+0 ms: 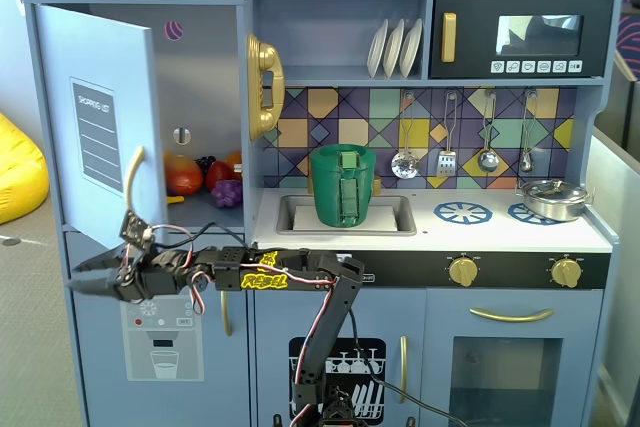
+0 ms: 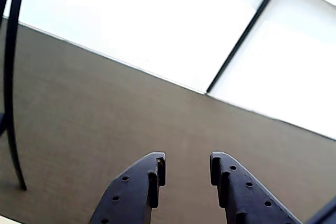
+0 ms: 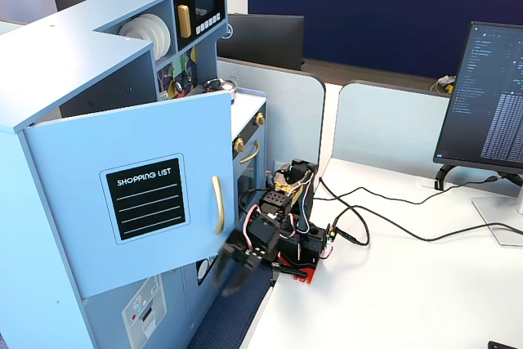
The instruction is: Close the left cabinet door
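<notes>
Standing well open: left cabinet door (image 1: 95,122) at upper left of a fixed view, swung out from the toy kitchen, fruit (image 1: 205,177) visible in the compartment behind. Shopping-list panel and curved gold handle (image 3: 217,203) face outward at centre left of the other fixed view. Task judged not yet done; whole closing swing remains.

Fingers (image 1: 95,277) extended at lower left of that fixed view, just below the door's bottom edge, parted a moderate amount, holding nothing. Wrist view confirms two dark fingers (image 2: 137,190) apart with only floor between them. Contact with the door: none visible. Blurred in the side view, so exact gap to the door cannot be told.

White desk surface (image 3: 384,292) carries the arm base and loose cables. Monitor (image 3: 486,96) at right edge of the side view. Grey partitions and dark blue wall behind. Yellow beanbag (image 1: 20,179) at left edge of the front view.
</notes>
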`<state>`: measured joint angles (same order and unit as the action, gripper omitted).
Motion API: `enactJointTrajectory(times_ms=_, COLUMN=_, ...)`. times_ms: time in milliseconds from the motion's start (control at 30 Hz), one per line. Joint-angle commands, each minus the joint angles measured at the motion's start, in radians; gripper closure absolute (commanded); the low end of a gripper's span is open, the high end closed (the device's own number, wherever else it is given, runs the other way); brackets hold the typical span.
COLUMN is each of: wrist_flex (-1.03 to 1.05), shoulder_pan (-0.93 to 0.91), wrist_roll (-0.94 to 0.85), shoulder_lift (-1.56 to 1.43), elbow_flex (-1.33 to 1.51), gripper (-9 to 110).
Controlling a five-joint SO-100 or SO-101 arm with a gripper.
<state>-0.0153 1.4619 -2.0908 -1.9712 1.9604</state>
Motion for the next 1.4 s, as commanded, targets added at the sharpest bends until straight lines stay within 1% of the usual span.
enactJointTrajectory(times_ms=0, wrist_flex=0.009, shoulder_pan=-0.123, wrist_roll=-0.018, shoulder_lift=-0.121, elbow_flex=0.014, gripper=102)
enactJointTrajectory(times_ms=333, wrist_flex=-0.020, shoulder_pan=-0.558, wrist_roll=-0.078, shoulder_lift=-0.137, elbow_flex=0.012, gripper=101)
enactJointTrajectory(times_ms=500, wrist_flex=-0.046, shoulder_pan=-0.661, wrist_roll=-0.063, shoulder_lift=-0.094, elbow_flex=-0.026, gripper=101)
enactJointTrajectory(times_ms=600, wrist_flex=-0.028, shoulder_pan=-0.655, wrist_roll=-0.023, shoulder_lift=-0.135, elbow_flex=0.008, gripper=101)
enactJointTrajectory(times_ms=667, wrist_flex=0.089, shoulder_pan=-0.624, wrist_roll=0.055, shoulder_lift=-0.244, elbow_flex=0.064, gripper=101)
enactJointTrajectory(times_ms=733, wrist_flex=0.258, shoulder_pan=-0.604, wrist_roll=0.146, shoulder_lift=-0.383, elbow_flex=0.133, gripper=101)
enactJointTrajectory(times_ms=800, wrist_flex=0.407, shoulder_pan=-0.637, wrist_roll=0.206, shoulder_lift=-0.514, elbow_flex=0.221, gripper=102)
enactJointTrajectory(times_ms=867, wrist_flex=0.541, shoulder_pan=-0.735, wrist_roll=0.259, shoulder_lift=-0.641, elbow_flex=0.328, gripper=102)
enactJointTrajectory(times_ms=933, wrist_flex=0.666, shoulder_pan=-0.885, wrist_roll=0.295, shoulder_lift=-0.769, elbow_flex=0.469, gripper=102)
enactJointTrajectory(times_ms=967, wrist_flex=0.776, shoulder_pan=-0.974, wrist_roll=0.264, shoulder_lift=-0.825, elbow_flex=0.534, gripper=102)
enactJointTrajectory(times_ms=1033, wrist_flex=0.982, shoulder_pan=-1.132, wrist_roll=0.308, shoulder_lift=-0.913, elbow_flex=0.627, gripper=102)
enactJointTrajectory(times_ms=1133, wrist_flex=1.163, shoulder_pan=-1.307, wrist_roll=0.388, shoulder_lift=-1.046, elbow_flex=0.776, gripper=102)
enactJointTrajectory(times_ms=1233, wrist_flex=1.281, shoulder_pan=-1.430, wrist_roll=0.443, shoulder_lift=-1.094, elbow_flex=0.904, gripper=102)
enactJointTrajectory(times_ms=1367, wrist_flex=1.391, shoulder_pan=-1.485, wrist_roll=0.492, shoulder_lift=-1.138, elbow_flex=0.985, gripper=102)
